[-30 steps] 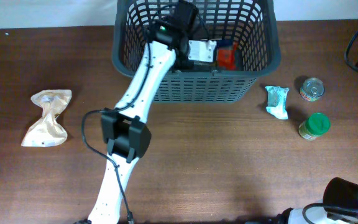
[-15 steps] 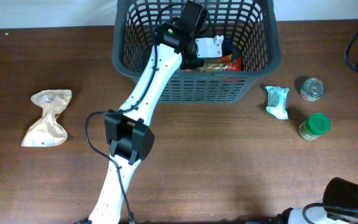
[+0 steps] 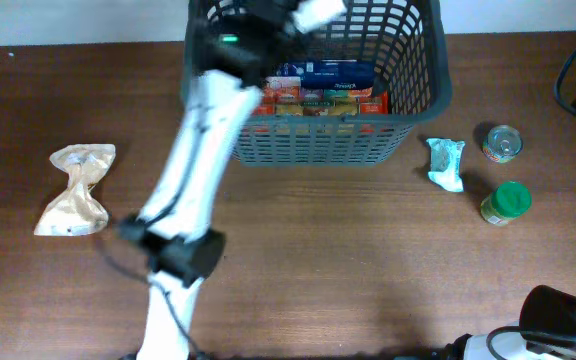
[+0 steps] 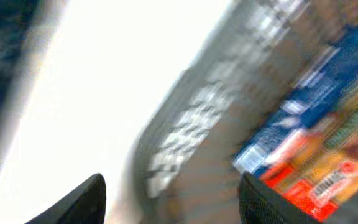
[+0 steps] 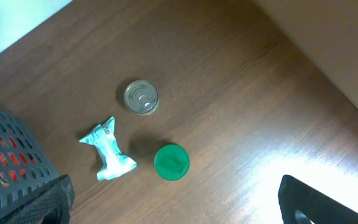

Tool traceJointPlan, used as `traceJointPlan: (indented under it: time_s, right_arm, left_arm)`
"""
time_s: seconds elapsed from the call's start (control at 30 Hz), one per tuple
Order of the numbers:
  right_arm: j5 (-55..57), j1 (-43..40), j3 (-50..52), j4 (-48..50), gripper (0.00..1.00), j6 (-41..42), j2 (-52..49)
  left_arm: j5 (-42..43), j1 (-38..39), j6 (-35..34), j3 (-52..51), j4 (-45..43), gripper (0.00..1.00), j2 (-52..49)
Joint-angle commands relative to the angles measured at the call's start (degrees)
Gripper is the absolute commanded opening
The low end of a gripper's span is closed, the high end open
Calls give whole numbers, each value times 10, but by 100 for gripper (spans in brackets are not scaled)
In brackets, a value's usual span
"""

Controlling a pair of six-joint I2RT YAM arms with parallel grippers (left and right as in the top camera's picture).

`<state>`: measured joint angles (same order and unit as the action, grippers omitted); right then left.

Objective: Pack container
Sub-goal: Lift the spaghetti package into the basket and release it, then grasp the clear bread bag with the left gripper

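Note:
The container, a dark grey lattice basket, stands at the table's far middle. A colourful box in blue, orange and red lies inside it against the near wall. My left gripper is a white blur above the basket's far side, clear of the box. In the left wrist view my left gripper is open with nothing between its dark fingers, and the blurred box shows to the right. My right gripper is open wide, high above the table's right side and holding nothing.
A beige crumpled bag lies at the far left. Right of the basket are a teal packet, a tin can and a green-lidded jar. The basket's corner shows at the right wrist view's left edge.
My left gripper has opened and let go of the colourful box, which now lies in the basket. The left arm is swinging up and back, blurred. The right arm has not moved.

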<state>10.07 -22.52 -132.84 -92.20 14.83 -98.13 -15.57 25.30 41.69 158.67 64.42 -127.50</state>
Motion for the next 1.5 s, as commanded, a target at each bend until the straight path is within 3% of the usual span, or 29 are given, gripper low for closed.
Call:
traceJointPlan:
  time_s: [0.0,0.17,0.3,0.37,0.47,0.6,0.77,0.9,1.47]
  right_arm:
    - [9,-4,3,0,99,5,-1]
    - [9,-4,3,0,99,5,-1]
    - [9,-4,3,0,99,5,-1]
    - [9,-4,3,0,99,5,-1]
    - [9,-4,3,0,99,5,-1]
    - [9,-4,3,0,99,5,-1]
    - [9,-4,3,0,99,5,-1]
    - [9,-4,3,0,99,5,-1]
    - [9,-4,3,0,99,5,-1]
  left_arm:
    - [-30,-78,-64,26,45,60,109]
    - [0,-228,-154,7,134,60,157]
    - [94,-352,-158,-53,177,60,160]
    - [125,-401,-157,-113,191,60,158]
    - [138,-459,-145,-239,191,76,155]
    - [148,-512,-131,-400,151,78,150]
    - [169,-543,-131,-540,62,78,140]
    - [169,-543,-131,-594,2,78,122]
    - [169,-538,-125,-612,-84,68,3]
